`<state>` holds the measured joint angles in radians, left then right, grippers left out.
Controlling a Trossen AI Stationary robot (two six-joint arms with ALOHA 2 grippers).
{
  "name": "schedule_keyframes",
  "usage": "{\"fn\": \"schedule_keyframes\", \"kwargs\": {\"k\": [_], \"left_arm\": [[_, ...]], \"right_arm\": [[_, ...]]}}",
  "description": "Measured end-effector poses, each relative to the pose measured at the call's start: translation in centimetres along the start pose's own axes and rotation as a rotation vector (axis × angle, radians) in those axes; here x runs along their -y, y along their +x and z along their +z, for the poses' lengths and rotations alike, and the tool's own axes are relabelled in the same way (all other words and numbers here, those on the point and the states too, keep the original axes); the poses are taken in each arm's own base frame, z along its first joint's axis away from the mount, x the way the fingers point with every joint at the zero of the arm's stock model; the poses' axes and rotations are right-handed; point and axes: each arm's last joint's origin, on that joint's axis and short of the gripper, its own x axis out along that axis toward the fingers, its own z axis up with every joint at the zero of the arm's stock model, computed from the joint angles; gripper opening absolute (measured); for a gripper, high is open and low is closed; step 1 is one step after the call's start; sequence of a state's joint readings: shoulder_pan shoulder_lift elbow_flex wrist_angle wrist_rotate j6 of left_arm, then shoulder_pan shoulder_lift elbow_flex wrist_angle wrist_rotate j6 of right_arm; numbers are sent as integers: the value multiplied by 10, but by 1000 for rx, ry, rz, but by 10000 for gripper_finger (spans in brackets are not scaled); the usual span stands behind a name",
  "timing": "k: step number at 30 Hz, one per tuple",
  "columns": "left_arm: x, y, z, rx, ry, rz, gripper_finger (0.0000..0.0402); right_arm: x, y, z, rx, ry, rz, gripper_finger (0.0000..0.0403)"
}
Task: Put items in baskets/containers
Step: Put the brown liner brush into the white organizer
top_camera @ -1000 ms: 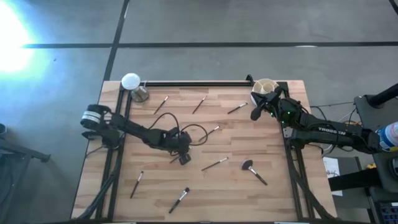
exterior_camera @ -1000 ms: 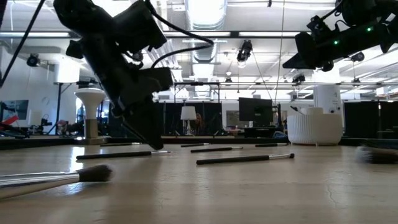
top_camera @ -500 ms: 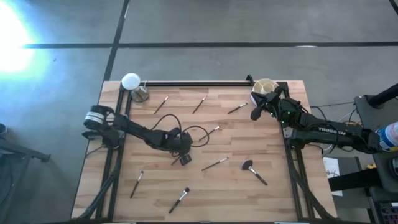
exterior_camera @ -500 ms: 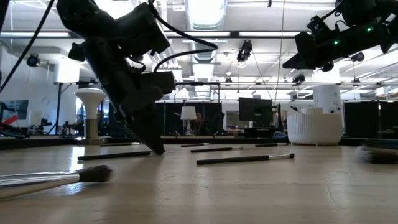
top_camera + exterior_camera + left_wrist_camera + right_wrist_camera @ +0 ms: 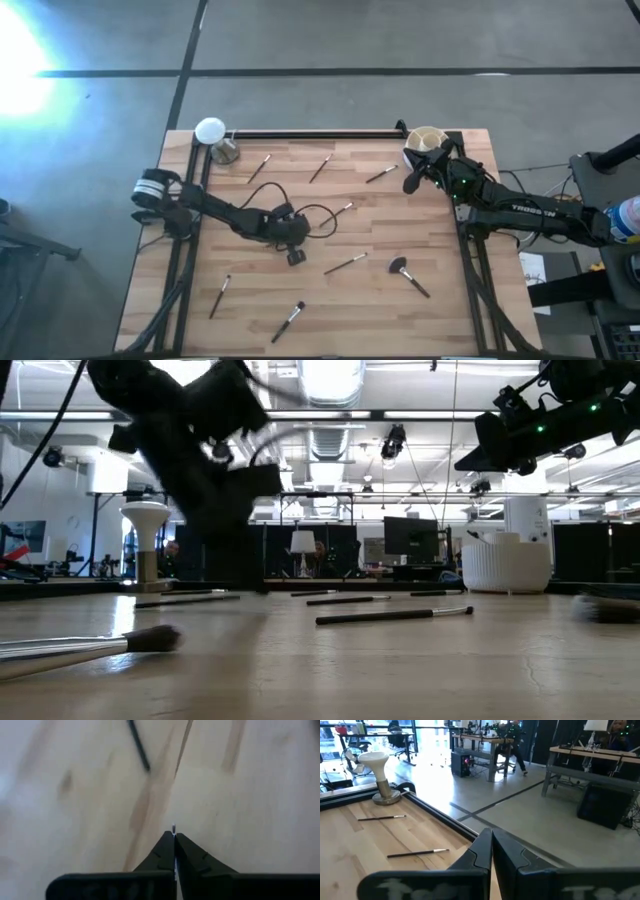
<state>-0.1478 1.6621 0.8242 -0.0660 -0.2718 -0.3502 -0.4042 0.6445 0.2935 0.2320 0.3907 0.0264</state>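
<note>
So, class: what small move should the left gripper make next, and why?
Probably stay shut and lift the thin makeup brush. The left gripper is shut on a thin brush, its tip visible between the fingers, and another brush lies on the pale wooden table beyond them.

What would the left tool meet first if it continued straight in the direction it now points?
The left tool, shut, points down at bare wood of the table, so it would probably meet that first. A thin dark brush lies farther ahead, slightly off its line; depth is unclear.
</note>
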Motion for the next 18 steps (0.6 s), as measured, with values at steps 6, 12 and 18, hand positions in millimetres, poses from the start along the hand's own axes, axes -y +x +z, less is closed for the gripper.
{"fn": "schedule_keyframes", "kwargs": {"k": [6, 12, 18], "left_arm": [[-2, -19, 12, 260, -1, -65, 1], [-11, -33, 11, 562, -11, -146, 0], [-31, -42, 9, 814, -14, -233, 0]], "right_arm": [[-1, 0, -1, -5, -9, 7, 8], [-4, -1, 0, 1, -3, 50, 8], [-16, 2, 0, 27, 3, 117, 8]]}}
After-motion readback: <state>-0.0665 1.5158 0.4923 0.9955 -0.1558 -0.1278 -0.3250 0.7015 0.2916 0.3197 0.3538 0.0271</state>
